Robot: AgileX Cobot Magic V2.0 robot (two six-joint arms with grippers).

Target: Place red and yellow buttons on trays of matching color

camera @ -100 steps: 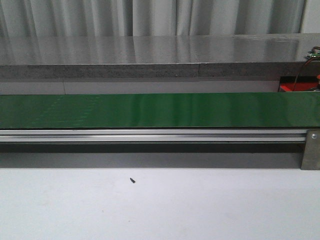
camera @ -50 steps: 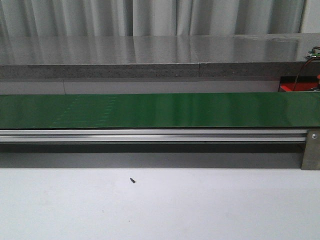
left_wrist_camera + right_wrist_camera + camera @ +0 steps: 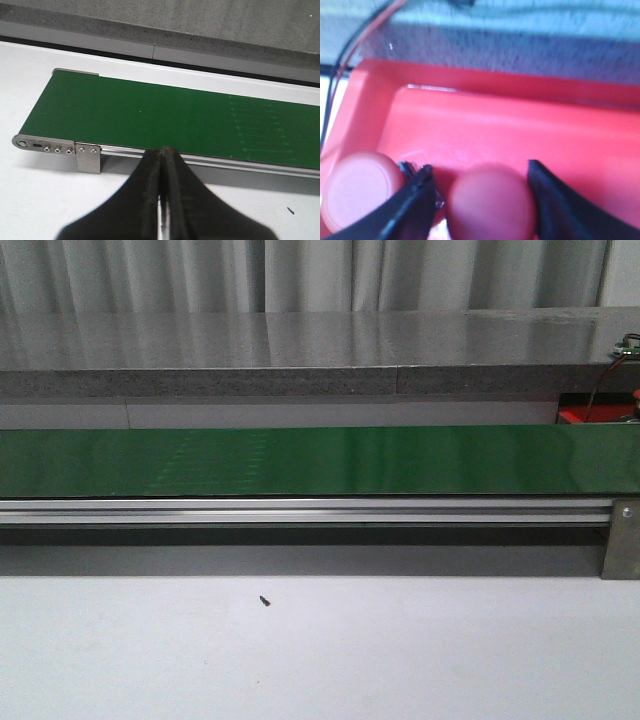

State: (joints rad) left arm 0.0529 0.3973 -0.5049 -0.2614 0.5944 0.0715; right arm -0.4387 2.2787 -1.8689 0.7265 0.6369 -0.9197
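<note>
Front view first: nothing but a green conveyor belt (image 3: pixel 320 460) running across the white desk (image 3: pixel 320 660), bare of buttons along the whole visible length. No arm, no gripper anywhere in this picture. Only a sliver of red at the far right end (image 3: pixel 585 415), beyond the belt, probably the red tray but too little showing to be sure. A tiny dark speck on the desk (image 3: pixel 265 600), nothing to do with the job.

Over to the left wrist view: left gripper (image 3: pixel 162 152) clenched, jaws pressed together with just a thin seam between them, nothing held. Hovering near the belt's end roller (image 3: pixel 22 142), pointed across the belt (image 3: pixel 150 115). No yellow button, no yellow tray to be seen here.

Now the right wrist view, and here's the action: right gripper (image 3: pixel 480 175) spread wide over the red tray (image 3: pixel 520 125), jaws apart. Sitting squarely between them, a red button (image 3: pixel 492 202), blurred and close, with a gap visible on the far side so not squeezed. Looks released rather than gripped, though contact on the near jaw hard to call. A second red button (image 3: pixel 357 192) just outside the near jaw, touching or almost touching it, also on the tray.

Judging from that: button directly below the right gripper, round with no long axis to mind, so a straight lift away looks right, watching that neighbour beside the jaw.
</note>
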